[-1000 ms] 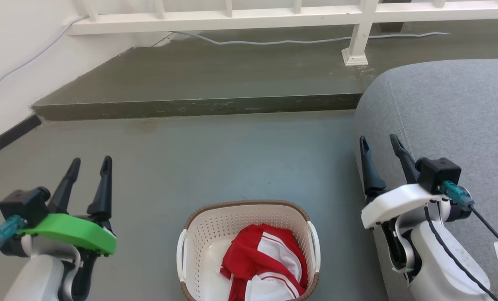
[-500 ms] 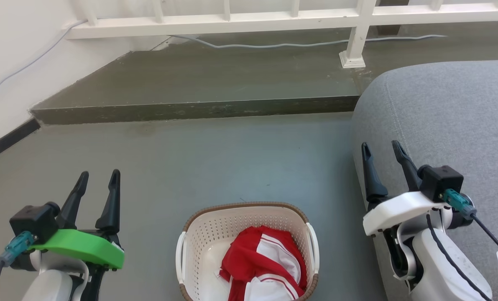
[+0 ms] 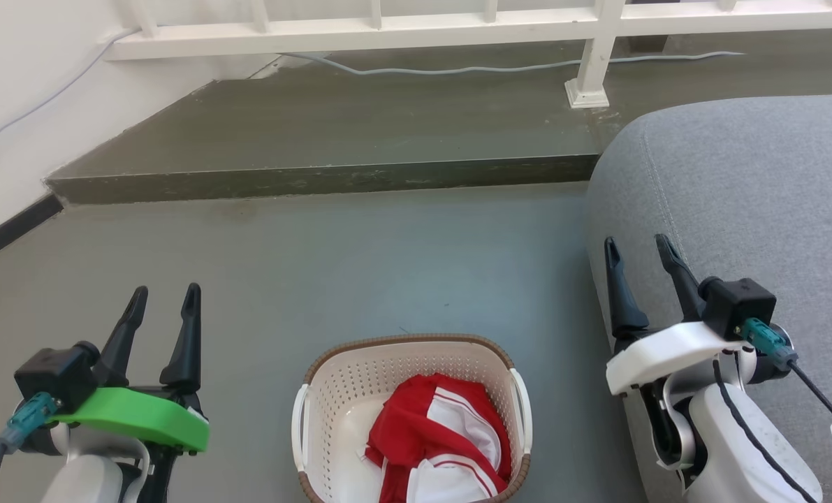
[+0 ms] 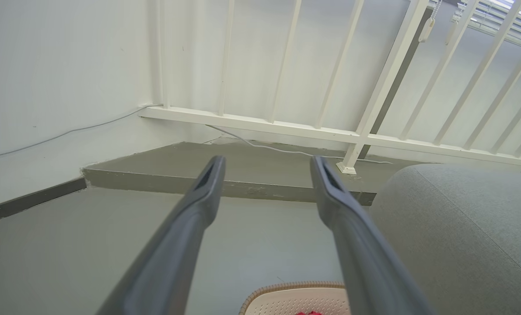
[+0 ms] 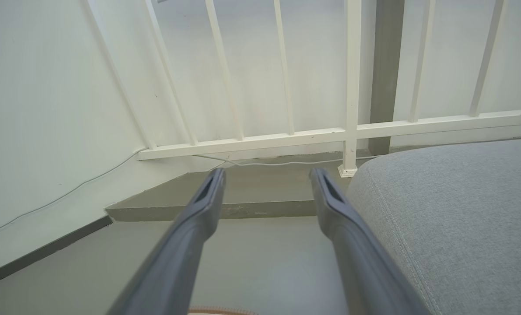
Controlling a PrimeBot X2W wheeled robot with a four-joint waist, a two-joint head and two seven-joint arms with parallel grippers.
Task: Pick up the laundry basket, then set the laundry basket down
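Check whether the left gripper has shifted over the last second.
Yes. In the head view the left gripper has dropped lower and edged right, closer to the laundry basket, which has barely shifted.

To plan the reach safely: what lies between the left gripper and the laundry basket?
Bare grey floor, nothing else, as the head view shows. The open left gripper stands apart from the laundry basket, to its left.
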